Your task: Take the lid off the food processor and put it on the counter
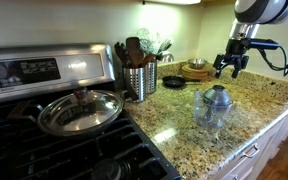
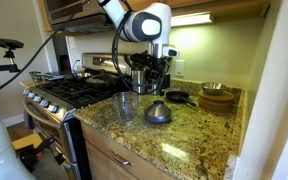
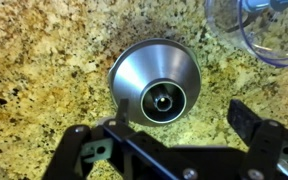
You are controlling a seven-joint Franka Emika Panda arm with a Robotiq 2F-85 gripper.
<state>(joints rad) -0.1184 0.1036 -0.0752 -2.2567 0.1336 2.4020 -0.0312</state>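
Note:
The grey cone-shaped lid (image 3: pixel 154 85) with its open neck sits on the speckled granite counter (image 3: pixel 44 80), right beside the clear food processor bowl (image 3: pixel 269 35). The bowl has no lid on it. Both exterior views show the lid (image 2: pixel 158 112) (image 1: pixel 217 97) next to the bowl (image 2: pixel 127 105) (image 1: pixel 208 115). My gripper (image 3: pixel 184 115) is open and empty. It hangs above the lid (image 2: pixel 156 85) (image 1: pixel 231 68) without touching it.
A pan with a domed lid (image 1: pixel 81 110) sits on the black stove (image 1: pixel 44 150). A ribbed steel utensil canister (image 1: pixel 139 80), a small dark pan (image 1: pixel 173 82) and a metal bowl on a wooden stack (image 1: pixel 195 70) stand at the back. The counter's front edge (image 2: pixel 154 150) is close.

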